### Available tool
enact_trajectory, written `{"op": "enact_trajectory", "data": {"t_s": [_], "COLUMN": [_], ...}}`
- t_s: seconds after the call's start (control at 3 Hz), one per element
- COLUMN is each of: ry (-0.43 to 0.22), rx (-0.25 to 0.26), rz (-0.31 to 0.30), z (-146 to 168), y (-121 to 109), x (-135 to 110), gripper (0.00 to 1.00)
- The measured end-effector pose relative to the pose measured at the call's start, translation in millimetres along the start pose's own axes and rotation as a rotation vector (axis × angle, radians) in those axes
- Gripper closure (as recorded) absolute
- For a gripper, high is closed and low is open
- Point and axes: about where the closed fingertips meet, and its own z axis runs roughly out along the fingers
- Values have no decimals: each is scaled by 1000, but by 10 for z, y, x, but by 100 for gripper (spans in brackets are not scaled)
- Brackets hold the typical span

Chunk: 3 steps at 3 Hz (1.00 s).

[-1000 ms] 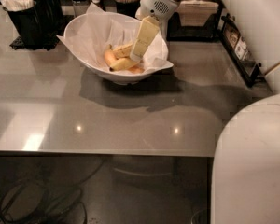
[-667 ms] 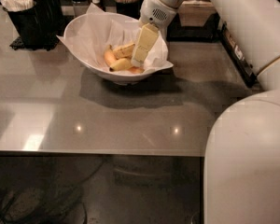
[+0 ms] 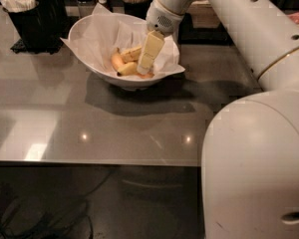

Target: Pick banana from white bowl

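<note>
Now low inside the white bowl (image 3: pixel 114 81) with the gripper (image 3: pixel 143 69), right at the banana (image 3: pixel 125 67)

Held in over the bowl's far-right rim on the arm (image 3: pixel 239 24), wrist tipped steeply down and leaning left, probably to clear the deep wall and the crinkled paper (image 3: pixel 97 39) lining it; set with the tip in the bowl's hollow, against the banana pieces; cannot tell whether spread, pressed together or pinching fruit; judged as lined up for a grasp from above

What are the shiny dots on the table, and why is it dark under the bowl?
Camera view: the dots are glare on the glossy table; the white bowl casts a dark shadow; the tool is inside it, at the banana.
</note>
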Motion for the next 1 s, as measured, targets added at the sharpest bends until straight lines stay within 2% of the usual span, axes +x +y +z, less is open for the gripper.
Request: {"op": "enact_trajectory", "data": {"t_s": [0.33, 1.0], "ry": [0, 0], "rx": [0, 0], "rz": [0, 0], "z": [4, 4], "y": [-3, -3], "x": [0, 0], "gripper": [18, 65]}}
